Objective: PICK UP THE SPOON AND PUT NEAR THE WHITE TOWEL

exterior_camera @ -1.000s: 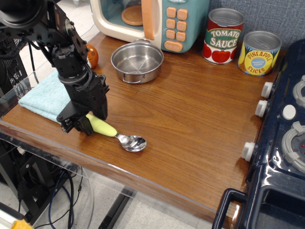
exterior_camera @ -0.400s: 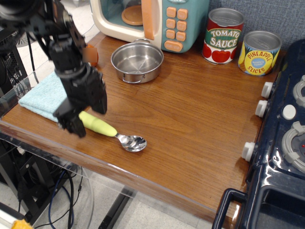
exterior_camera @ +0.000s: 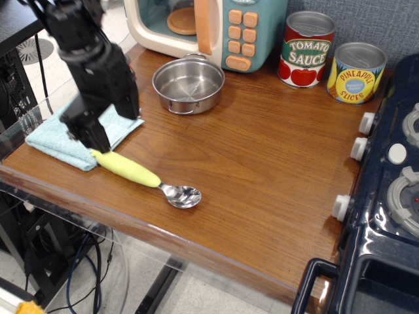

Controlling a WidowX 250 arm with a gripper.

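The spoon (exterior_camera: pixel 128 169) lies flat on the wooden table near the front edge. Its yellow-green handle points left and its silver bowl (exterior_camera: pixel 182 195) points right. The handle's left end touches the front right corner of the white towel (exterior_camera: pixel 57 140), a folded pale blue cloth at the table's left edge. My gripper (exterior_camera: pixel 91 135) hangs above the towel and the handle's left end. It is lifted clear of the spoon, its jaws apart and holding nothing.
A steel pot (exterior_camera: pixel 188 85) stands behind the spoon. A toy microwave (exterior_camera: pixel 216 26), a tomato sauce can (exterior_camera: pixel 308 49) and a pineapple can (exterior_camera: pixel 357 72) line the back. A dark blue toy stove (exterior_camera: pixel 393 196) borders the right side.
My gripper has let go of the spoon's handle and risen up and slightly back. The spoon has stayed on the table next to the towel.
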